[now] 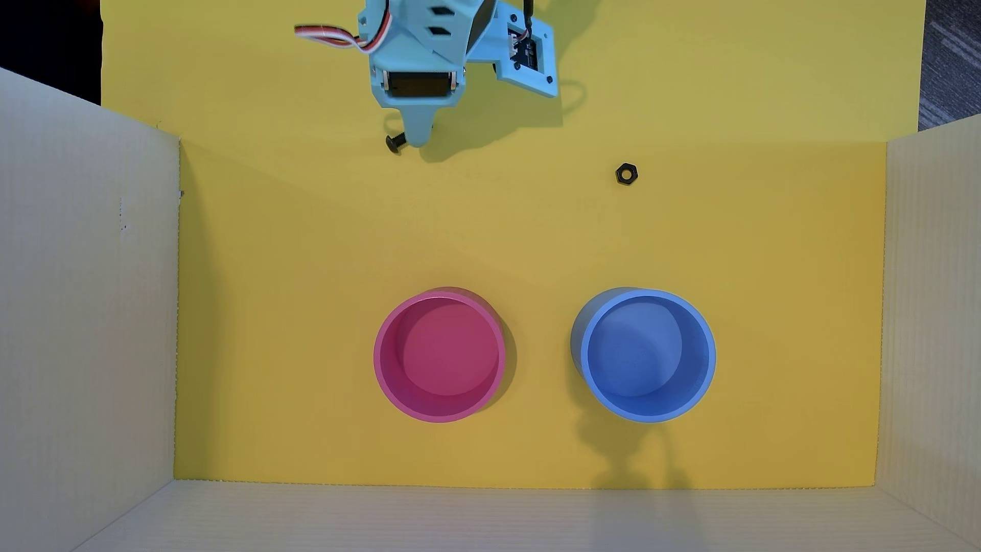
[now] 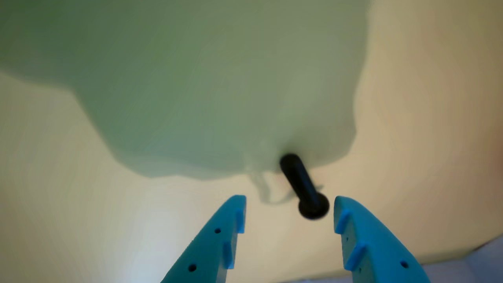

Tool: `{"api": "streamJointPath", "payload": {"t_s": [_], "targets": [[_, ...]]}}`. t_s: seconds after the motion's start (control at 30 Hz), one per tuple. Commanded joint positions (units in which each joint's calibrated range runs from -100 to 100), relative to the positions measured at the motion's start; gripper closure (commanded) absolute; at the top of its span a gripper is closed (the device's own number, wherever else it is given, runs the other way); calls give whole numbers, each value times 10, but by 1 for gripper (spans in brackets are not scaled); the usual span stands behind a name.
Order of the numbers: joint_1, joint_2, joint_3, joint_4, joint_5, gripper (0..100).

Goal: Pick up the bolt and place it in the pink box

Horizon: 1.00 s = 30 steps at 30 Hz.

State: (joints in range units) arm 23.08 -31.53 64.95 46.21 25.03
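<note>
The small black bolt (image 1: 395,142) lies on the yellow mat near the top of the overhead view, just left of the light-blue gripper (image 1: 419,139) tip. In the wrist view the bolt (image 2: 304,188) lies just beyond the gripper (image 2: 290,201), its head near the right fingertip. The jaws stand apart and hold nothing. The round pink box (image 1: 383,366) stands empty lower in the overhead view, well below the gripper.
A blue round container (image 1: 703,366) stands right of the pink one. A small black hex nut (image 1: 626,173) lies on the mat to the right of the gripper. Cardboard walls (image 1: 85,318) enclose the mat on the left, right and bottom.
</note>
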Motion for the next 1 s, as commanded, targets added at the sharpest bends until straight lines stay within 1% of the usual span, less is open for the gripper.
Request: {"api": "streamJointPath", "payload": {"t_s": [0.0, 0.37, 0.43, 0.6, 0.8, 0.9, 0.97], "targets": [[0, 24, -24, -7, -2, 84], [0, 99, -32, -64, 2, 84], [0, 113, -32, -75, 2, 87], [0, 150, -32, -103, 2, 99], [-1, 160, -35, -110, 2, 99], [0, 160, -66, -108, -3, 99], [2, 160, -99, -103, -23, 99]]}}
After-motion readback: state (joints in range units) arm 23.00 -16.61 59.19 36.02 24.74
